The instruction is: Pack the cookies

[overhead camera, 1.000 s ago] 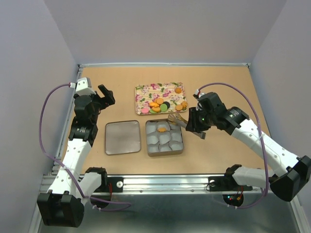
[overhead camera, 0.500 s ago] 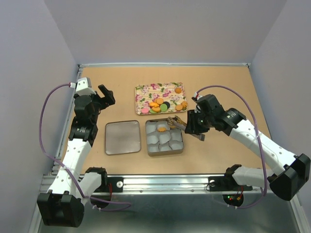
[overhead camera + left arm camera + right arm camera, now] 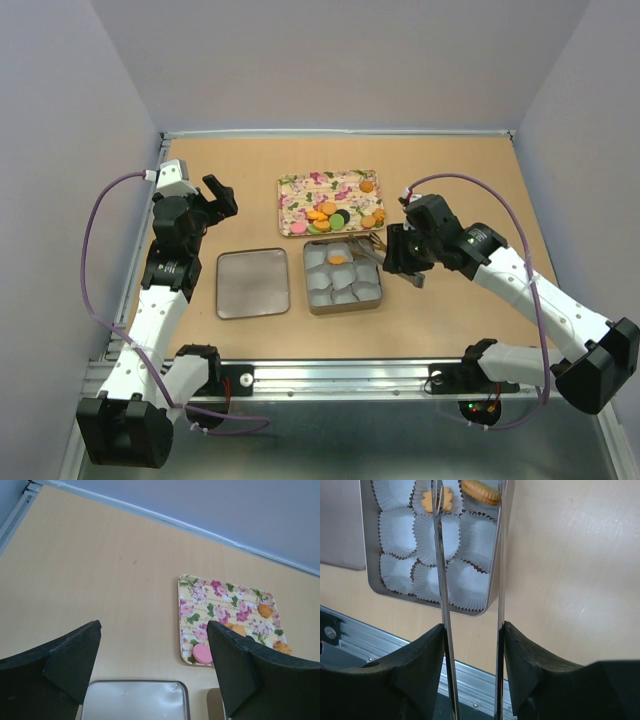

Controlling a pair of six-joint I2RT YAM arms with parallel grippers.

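Cookies (image 3: 330,215), mostly orange with green, pink and dark ones, lie on a floral tray (image 3: 300,190). The open tin (image 3: 344,306) holds white paper cups. An orange flower-shaped cookie (image 3: 434,500) lies in one cup. A round orange cookie (image 3: 480,492) lies at the tin's far right corner, between the tong blades. My right gripper (image 3: 402,265) (image 3: 472,627) holds metal tongs (image 3: 442,580), whose blades stand apart over the tin. My left gripper (image 3: 220,195) (image 3: 152,630) is open and empty, above the table left of the tray (image 3: 220,605).
The tin's lid (image 3: 253,283) lies flat left of the tin and shows at the bottom of the left wrist view (image 3: 132,700). A metal rail (image 3: 330,375) runs along the table's near edge. Grey walls close in the table at the back and sides.
My right gripper let the tongs spread over the tin's far right corner. The tin shifted a little away and to the right. The left arm has not moved.
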